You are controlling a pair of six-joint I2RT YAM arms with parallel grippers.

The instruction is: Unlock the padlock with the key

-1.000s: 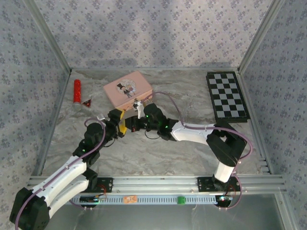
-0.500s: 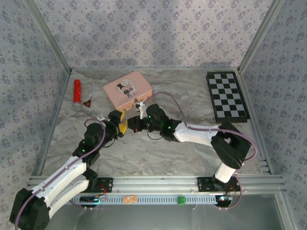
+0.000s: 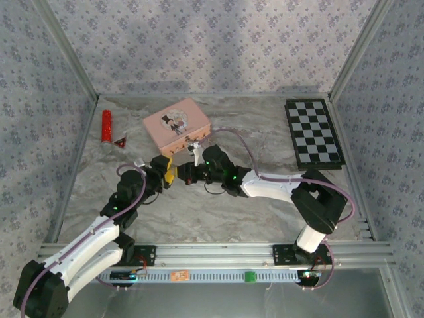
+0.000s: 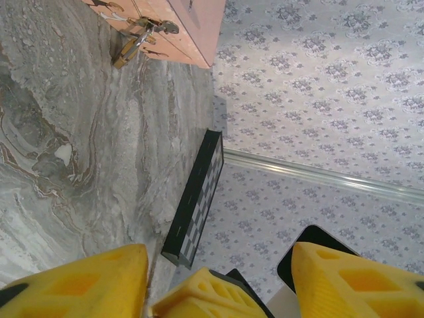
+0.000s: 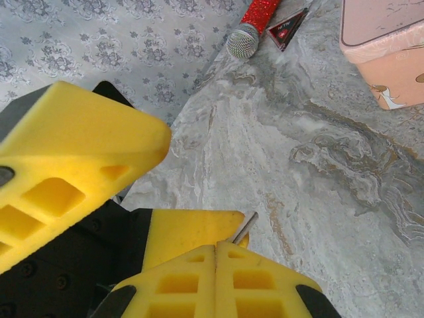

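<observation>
Left wrist view puts the padlock (image 4: 131, 45) at eleven o'clock, dangling off the pink tin (image 4: 192, 23), light and free-swinging I'd judge, best steadied by its body, with the left gripper (image 4: 215, 260) spread apart and the right gripper (image 5: 216, 255) pinching the key (image 5: 245, 227).

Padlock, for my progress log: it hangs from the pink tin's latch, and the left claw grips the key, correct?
No: the right claw grips the key, per the right wrist view. The padlock does hang from the pink tin's latch.

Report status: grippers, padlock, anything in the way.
Left gripper open. Right gripper shut on key. Padlock hangs on pink tin clasp, key not in it. Grippers close together.
</observation>
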